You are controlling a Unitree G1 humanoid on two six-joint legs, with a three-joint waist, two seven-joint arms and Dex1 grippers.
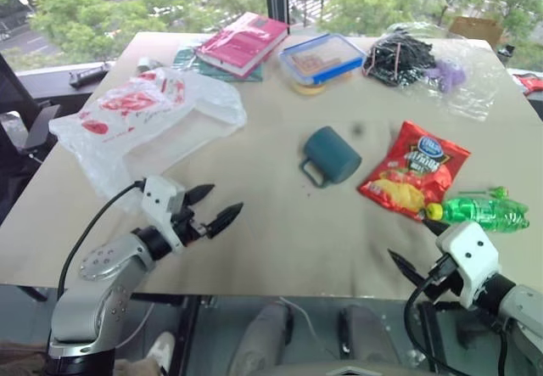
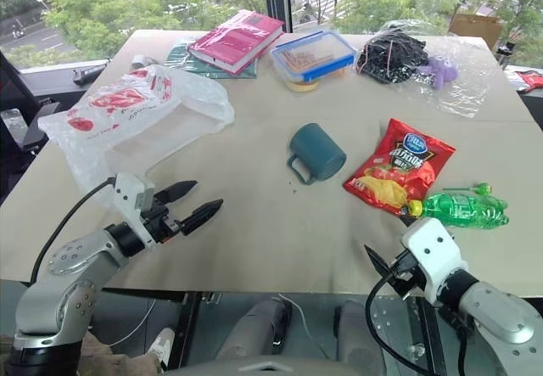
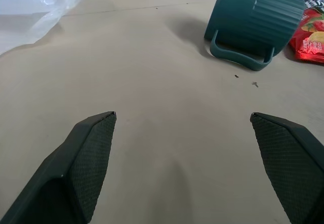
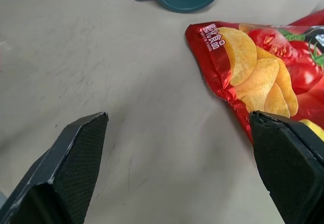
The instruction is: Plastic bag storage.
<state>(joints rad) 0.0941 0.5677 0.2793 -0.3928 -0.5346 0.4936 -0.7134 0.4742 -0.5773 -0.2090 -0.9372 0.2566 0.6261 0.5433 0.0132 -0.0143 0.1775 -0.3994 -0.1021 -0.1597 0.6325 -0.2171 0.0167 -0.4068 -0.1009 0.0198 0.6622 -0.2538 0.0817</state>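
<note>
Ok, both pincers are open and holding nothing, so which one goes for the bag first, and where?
Probably the left pincer: it hovers open just off the near edge of the bag, which lies spread flat on the table's left side. Ease it forward and left onto that edge. The right pincer sits far off, near the chips.

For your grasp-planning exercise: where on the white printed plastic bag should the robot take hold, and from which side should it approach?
Probably the crumpled near edge of the plastic bag, approached from the near right by the open left gripper, which hovers just short of it. The bag lies flat and spread on the table, so only a raised fold gives the fingers something to pinch; the flat printed middle would likely slip.
</note>
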